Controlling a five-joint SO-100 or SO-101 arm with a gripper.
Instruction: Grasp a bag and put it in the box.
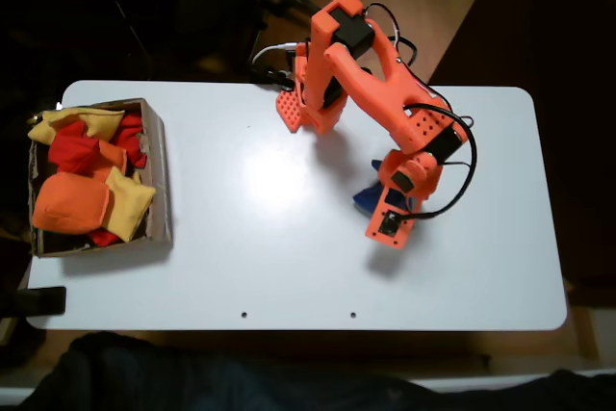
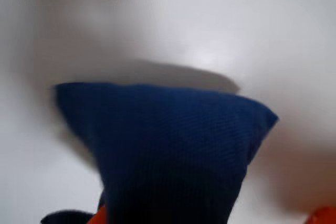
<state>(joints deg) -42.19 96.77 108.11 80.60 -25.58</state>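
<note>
The tool (image 1: 377,201) is sitting at the end of the orange arm (image 1: 371,74), over the right half of the white table (image 1: 269,267) in the fixed view, and the arm's own body is covering its fingers there. How far it is open I cannot tell from that view. In the wrist view the blue bag (image 2: 168,150) is filling the lower middle of the picture, narrowing downward toward small bits of orange at the bottom edge, and it is casting a shadow on the table behind it. This is suggesting that the tool is clenching on the bag, though the fingers themselves are not showing clearly.

The bag is looking deep royal blue, with a fine woven texture, a straight top edge and pointed corners at upper left and right. In the fixed view only two small blue corners (image 1: 366,199) are peeking out from beneath the wrist, right at the tool.

The fixed view is also showing the brown cardboard box (image 1: 159,180) at the table's left end, well apart from the tool, and it is holding yellow beanbags (image 1: 125,201), an orange beanbag (image 1: 67,204) and red beanbags (image 1: 72,151). The wrist view is giving the bag's weave and shape up close.
</note>
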